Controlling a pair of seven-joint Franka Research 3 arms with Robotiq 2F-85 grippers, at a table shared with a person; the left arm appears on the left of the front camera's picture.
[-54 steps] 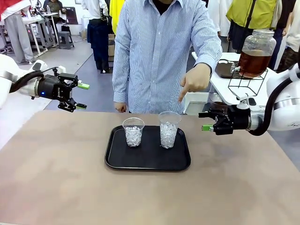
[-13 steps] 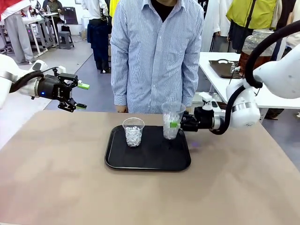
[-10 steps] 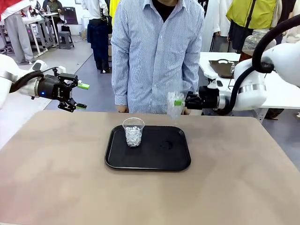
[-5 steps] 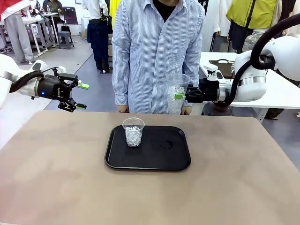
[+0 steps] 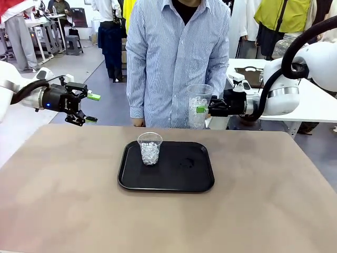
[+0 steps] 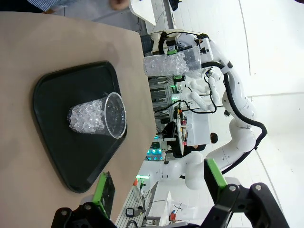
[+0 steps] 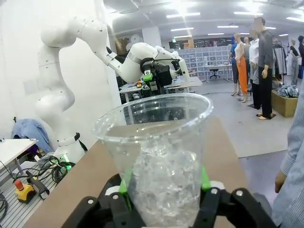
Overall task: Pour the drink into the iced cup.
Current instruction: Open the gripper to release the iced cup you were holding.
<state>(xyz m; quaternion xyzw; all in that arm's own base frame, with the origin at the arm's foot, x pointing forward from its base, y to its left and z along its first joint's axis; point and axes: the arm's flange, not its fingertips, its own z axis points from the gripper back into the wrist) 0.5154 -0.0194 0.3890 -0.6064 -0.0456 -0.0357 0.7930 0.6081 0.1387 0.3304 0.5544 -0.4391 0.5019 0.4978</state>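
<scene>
The iced cup (image 5: 198, 104) is a tall clear plastic cup about half full of ice, in the air above the far right edge of the table (image 5: 263, 211), just in front of the person's striped shirt (image 5: 174, 52) and beyond the right end of the black tray (image 5: 174, 182); the right gripper (image 5: 200, 109) is clamped on its wall about halfway up, green pads on opposite sides, as the right wrist view shows with the cup (image 7: 159, 142) between the fingers of the gripper (image 7: 164, 183). That side grip at mid-height looks chosen to keep the cup level so the ice stays in. The cup stands upright, long axis vertical, open mouth up, narrower base down, while the gripper reaches in level from the right. No amber drink can be made out for certain; a glass jar (image 5: 285, 45) on the side table at the far right is mostly hidden behind the right arm, and I judge the cup is being held out to the person. A second, shorter iced cup (image 5: 150, 148) sits upright on the left half of the tray, untouched. The left gripper (image 5: 90, 108) hangs at the far left, fingers wide apart and holding nothing, well clear of the tray, probably parked out of the way.
</scene>
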